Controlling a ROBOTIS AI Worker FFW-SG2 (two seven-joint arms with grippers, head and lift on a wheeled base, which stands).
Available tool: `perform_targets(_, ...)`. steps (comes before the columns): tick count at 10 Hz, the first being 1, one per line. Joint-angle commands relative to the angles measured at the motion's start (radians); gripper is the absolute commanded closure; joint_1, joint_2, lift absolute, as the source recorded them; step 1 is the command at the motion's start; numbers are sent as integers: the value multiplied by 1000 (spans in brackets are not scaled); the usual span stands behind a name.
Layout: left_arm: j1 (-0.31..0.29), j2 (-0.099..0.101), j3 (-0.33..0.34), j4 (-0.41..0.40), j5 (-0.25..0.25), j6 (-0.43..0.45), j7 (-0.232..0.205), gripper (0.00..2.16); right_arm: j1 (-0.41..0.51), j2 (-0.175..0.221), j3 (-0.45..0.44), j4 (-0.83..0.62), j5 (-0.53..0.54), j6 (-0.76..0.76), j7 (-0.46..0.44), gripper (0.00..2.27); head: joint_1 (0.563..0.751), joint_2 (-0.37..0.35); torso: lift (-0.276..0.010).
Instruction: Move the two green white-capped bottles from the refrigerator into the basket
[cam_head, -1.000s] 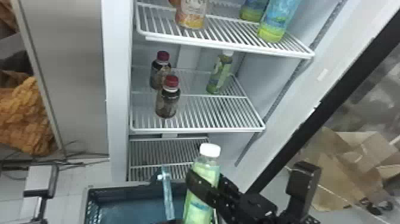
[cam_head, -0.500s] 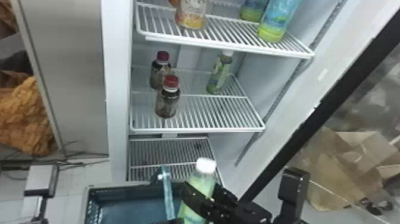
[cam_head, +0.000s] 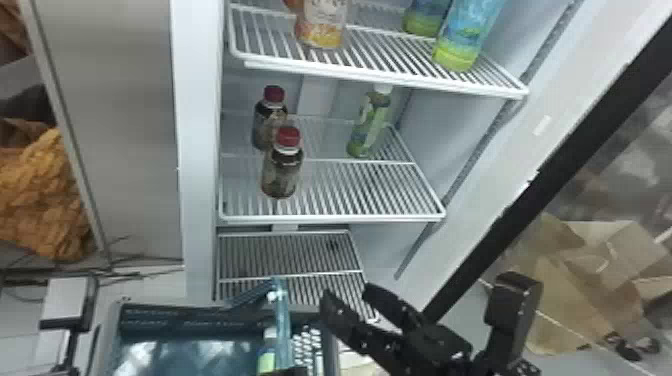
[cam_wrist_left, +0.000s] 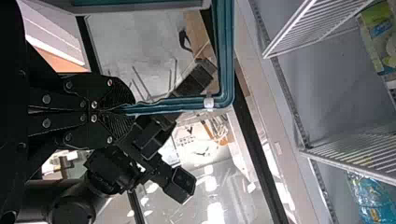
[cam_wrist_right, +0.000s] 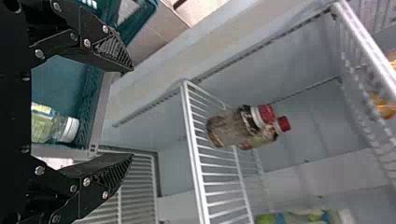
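Your one green white-capped bottle (cam_head: 266, 357) is in the basket (cam_head: 170, 320), cap up, toward the right side, just beside the teal handle (cam_head: 282, 325). Your other green bottle (cam_head: 370, 122) is in the refrigerator (cam_head: 197, 165), upright at the back right of the middle shelf (cam_head: 330, 218).

Your right gripper (cam_head: 347, 295) is above the floor side of the basket's right edge, in front of the refrigerator: jaws wide apart, nothing between them. Your left gripper (cam_head: 292, 371) is at the handle, jaws closed tight on it.

Same middle shelf, left side: you've got two dark bottles, red caps, upright, a rear one (cam_head: 265, 127) and a front one (cam_head: 282, 172). Upper shelf (cam_head: 390, 77): an orange-labelled bottle (cam_head: 322, 25) left of centre, plus two blue-green bottles at the right, one nearer you (cam_head: 465, 40), one behind it (cam_head: 425, 17); tops cut off by the view's edge. Outside, right of the refrigerator, you have crumpled brown paper (cam_head: 555, 300) on the floor.
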Motion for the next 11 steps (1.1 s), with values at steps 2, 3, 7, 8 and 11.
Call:
perform_targets(2,6,-1,3,0,0,0,0,1134,-23,13,-38,13,47,-87,0,440,695,-350,-263)
perform_targets(3,6,-1,3,0,2,0,0,1134,-40,19,-50,30,65,-124,0,440,695,-350,-263)
perform_targets(7,9,-1,5,0,0,0,0,1134,-102,30,-78,104,69,-217,0,435,695,-350,-263)
perform_targets(8,11,-1,9,0,2,0,0,1134,-112,37,-86,126,71,-271,-1,435,695,-350,-263)
perform_targets(11,11,-1,7,0,4,0,0,1134,-190,44,-102,232,81,-367,-1,435,695,-350,-263)
